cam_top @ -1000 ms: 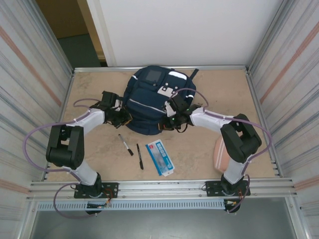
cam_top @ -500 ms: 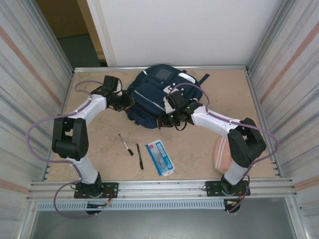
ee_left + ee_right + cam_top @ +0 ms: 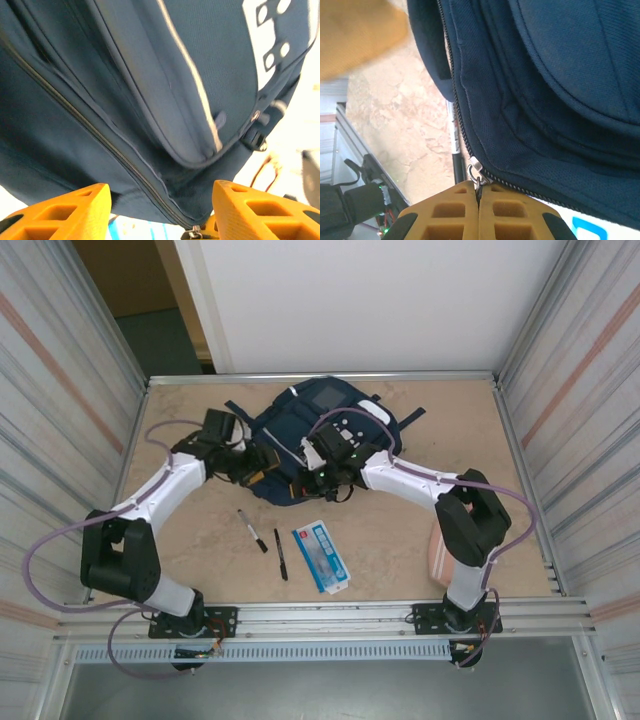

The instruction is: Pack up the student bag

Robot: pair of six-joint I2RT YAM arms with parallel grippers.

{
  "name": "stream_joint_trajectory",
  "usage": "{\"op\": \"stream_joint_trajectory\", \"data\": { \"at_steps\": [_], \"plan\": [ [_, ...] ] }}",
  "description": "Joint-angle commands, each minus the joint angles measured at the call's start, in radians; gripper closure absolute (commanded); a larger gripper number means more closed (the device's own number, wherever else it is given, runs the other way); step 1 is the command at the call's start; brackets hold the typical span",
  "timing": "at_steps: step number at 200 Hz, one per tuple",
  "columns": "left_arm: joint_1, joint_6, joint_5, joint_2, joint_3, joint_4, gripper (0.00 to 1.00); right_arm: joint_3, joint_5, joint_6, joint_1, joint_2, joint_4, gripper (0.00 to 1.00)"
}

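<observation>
Since the student bag (image 3: 290,430), near the table's (image 3: 420,530) far edge, is likely handling limp, right gripper (image 3: 478,192) is clamping its zip pull (image 3: 476,170); left gripper (image 3: 160,200) is part open at seam fabric

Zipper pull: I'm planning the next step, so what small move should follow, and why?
Probably draw the zipper pull along its track. The right jaws are shut on it, and the zip on the student bag looks closed, so nothing can go in yet.

The student bag (image 3: 560,75) is matt woven navy cloth, its zip pull (image 3: 476,169) shiny metal.
</observation>
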Motion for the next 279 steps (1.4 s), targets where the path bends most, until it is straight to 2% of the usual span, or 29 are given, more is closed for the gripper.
{"op": "stream_joint_trajectory", "data": {
  "at_steps": [1,10,27,60,77,112,133,166,210,234,246,252,256,279],
  "plan": [
    [-0.056,-0.073,-0.130,0.001,-0.026,-0.056,0.45,0.038,-0.083,0.015,0.019,0.018,0.073,1.00],
    [-0.071,-0.106,-0.211,-0.002,-0.040,-0.048,0.45,0.033,-0.089,0.018,0.025,0.024,0.090,1.00],
    [-0.077,-0.183,-0.287,-0.007,-0.072,-0.005,0.45,0.042,-0.101,0.018,0.033,0.029,0.083,1.00],
    [-0.080,-0.250,-0.334,0.004,-0.085,0.043,0.50,0.021,-0.122,0.003,0.050,0.026,0.111,1.00],
    [-0.097,-0.256,-0.374,-0.005,-0.087,0.040,0.61,0.028,-0.113,-0.001,0.045,0.027,0.080,1.00],
    [-0.096,-0.210,-0.407,-0.023,-0.095,0.023,1.00,-0.042,-0.100,-0.011,0.014,-0.004,0.086,1.00],
    [-0.090,-0.174,-0.396,-0.033,-0.108,0.045,1.00,-0.085,-0.085,-0.030,-0.013,-0.035,0.048,1.00],
    [-0.036,-0.147,-0.304,-0.010,-0.091,0.049,1.00,-0.167,-0.024,-0.093,-0.050,-0.081,-0.002,1.00],
    [0.001,-0.088,-0.312,-0.003,-0.072,0.091,1.00,-0.224,0.001,-0.133,-0.075,-0.136,-0.030,1.00],
    [0.041,-0.001,-0.300,0.093,0.023,0.118,1.00,-0.204,-0.008,-0.119,-0.072,-0.141,-0.022,1.00],
    [0.057,0.026,-0.325,0.150,0.106,0.061,0.88,-0.191,-0.023,-0.119,-0.069,-0.134,-0.010,1.00],
    [0.061,0.027,-0.348,0.162,0.135,0.043,0.74,-0.174,-0.028,-0.118,-0.069,-0.126,-0.016,1.00],
    [0.063,0.027,-0.358,0.163,0.140,0.047,0.68,-0.161,-0.025,-0.116,-0.068,-0.121,-0.023,1.00],
    [0.091,0.006,-0.376,0.113,0.113,0.105,0.59,-0.121,-0.002,-0.087,-0.050,-0.108,-0.006,1.00]
  ]
}}
